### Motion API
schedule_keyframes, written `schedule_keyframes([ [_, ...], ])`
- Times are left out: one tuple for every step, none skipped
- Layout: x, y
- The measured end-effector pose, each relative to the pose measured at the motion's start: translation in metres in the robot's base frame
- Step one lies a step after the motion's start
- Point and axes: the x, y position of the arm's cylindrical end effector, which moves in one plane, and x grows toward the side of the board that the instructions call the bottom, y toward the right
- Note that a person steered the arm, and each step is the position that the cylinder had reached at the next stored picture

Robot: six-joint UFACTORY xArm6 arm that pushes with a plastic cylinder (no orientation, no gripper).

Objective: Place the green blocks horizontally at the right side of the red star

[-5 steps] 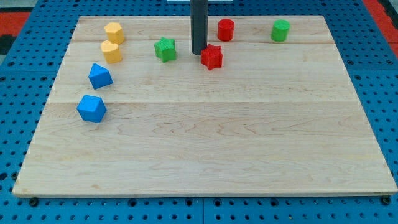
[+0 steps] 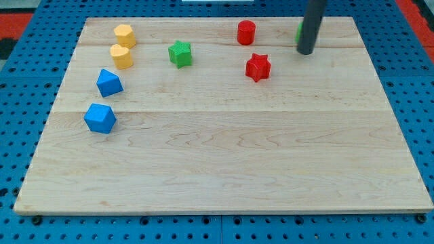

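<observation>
The red star (image 2: pixel 258 67) lies on the wooden board (image 2: pixel 224 169) right of centre near the view's top. The green star (image 2: pixel 180 53) lies to its left. The green cylinder (image 2: pixel 299 30) stands at the top right, mostly hidden behind my rod. My tip (image 2: pixel 306 51) rests just in front of that cylinder, up and to the right of the red star.
A red cylinder (image 2: pixel 246 32) stands above the red star. Two yellow blocks (image 2: pixel 125 34) (image 2: pixel 121 56) sit at the top left. Two blue blocks (image 2: pixel 108 83) (image 2: pixel 100 118) lie below them at the left.
My tip moved from left of the red star to the right, to the green cylinder. The red star has shifted right and slightly down.
</observation>
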Motion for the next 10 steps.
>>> schedule_keyframes([
  [-0.03,0.054],
  [-0.059,0.063],
  [-0.052,0.018],
  [-0.022,-0.022],
  [0.017,-0.077],
  [0.013,-0.048],
  [-0.013,-0.012],
  [-0.03,-0.02],
  [-0.024,-0.087],
  [0.009,-0.142],
])
